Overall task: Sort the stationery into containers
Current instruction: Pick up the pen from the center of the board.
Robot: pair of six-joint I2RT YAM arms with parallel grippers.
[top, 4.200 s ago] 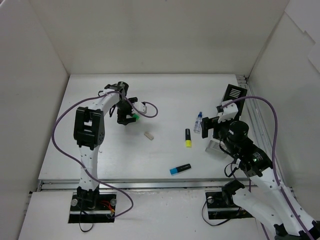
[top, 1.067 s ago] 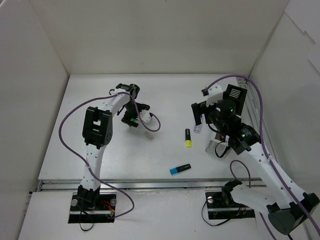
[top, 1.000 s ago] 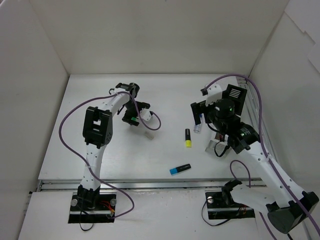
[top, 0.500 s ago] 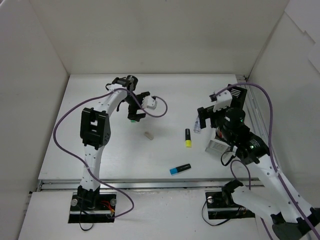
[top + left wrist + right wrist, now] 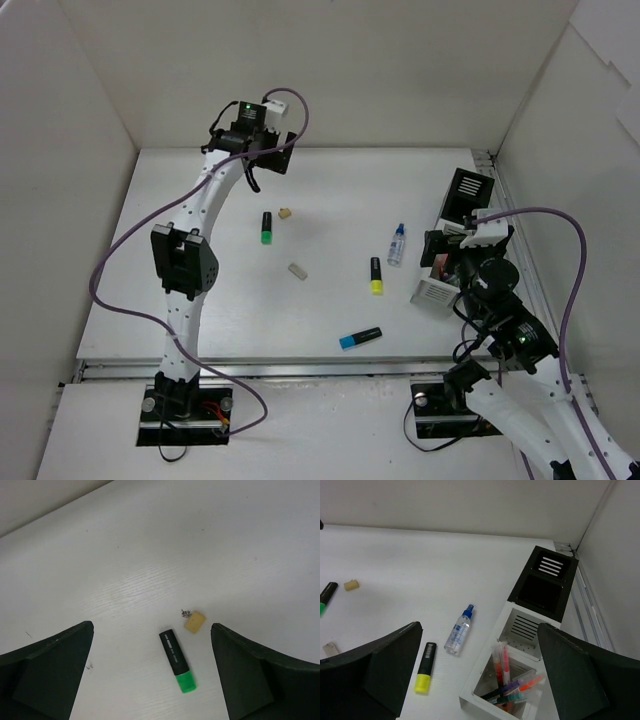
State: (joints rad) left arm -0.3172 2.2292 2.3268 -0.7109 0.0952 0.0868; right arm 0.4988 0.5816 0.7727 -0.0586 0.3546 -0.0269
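My left gripper (image 5: 262,155) is open, empty and raised over the back of the table; in its wrist view (image 5: 152,626) a green-capped highlighter (image 5: 177,660) and a tan eraser (image 5: 194,621) lie below the jaws. My right gripper (image 5: 437,255) is open and empty above the organizer (image 5: 440,292); its wrist view (image 5: 480,627) shows the clear blue-capped glue bottle (image 5: 459,630), a yellow highlighter (image 5: 425,667) and several pens (image 5: 517,685) in the nearest white compartment. The middle white compartment (image 5: 525,627) and the black one (image 5: 542,587) look empty.
On the table lie the green highlighter (image 5: 266,228), tan eraser (image 5: 285,212), white eraser (image 5: 296,271), yellow highlighter (image 5: 376,276), glue bottle (image 5: 397,244) and blue highlighter (image 5: 360,338). White walls enclose the table on three sides.
My left gripper has risen up and back, leaving the green highlighter on the table beside the tan eraser. My right gripper has drawn back from the glue bottle toward the organizer.
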